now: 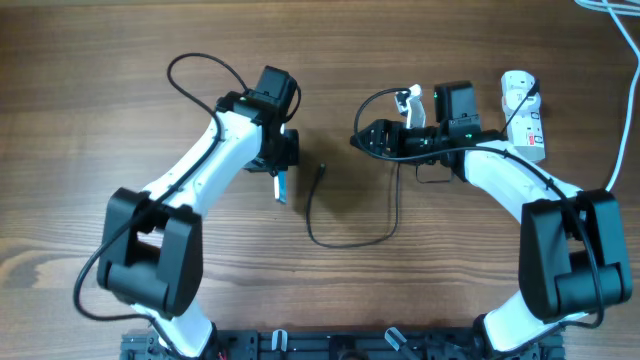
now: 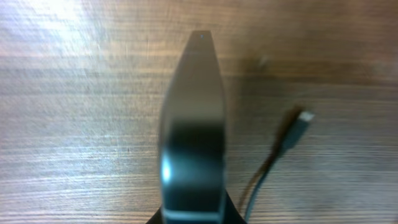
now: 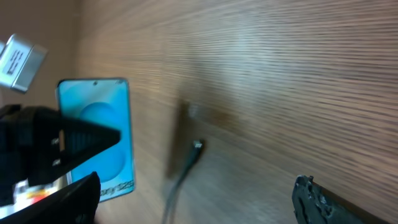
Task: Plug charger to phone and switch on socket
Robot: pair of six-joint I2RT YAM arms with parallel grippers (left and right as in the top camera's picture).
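My left gripper (image 1: 281,163) is shut on the phone (image 1: 282,186) and holds it on edge just above the table. In the left wrist view the phone (image 2: 193,124) shows edge-on. In the right wrist view its teal screen (image 3: 96,134) faces me. The charger's black cable (image 1: 345,240) loops across the table. Its plug tip (image 1: 322,168) lies free just right of the phone and also shows in the left wrist view (image 2: 305,116) and the right wrist view (image 3: 197,145). The black housing on my right wrist sits by the white socket (image 1: 522,115). My right gripper (image 1: 358,138) is open and empty, right of the plug tip; its fingers (image 3: 196,199) are clear of the cable.
A thick white cord (image 1: 625,45) runs along the table's far right edge from the socket. A small white part (image 1: 411,98) sits on my right gripper. The table is brown wood.
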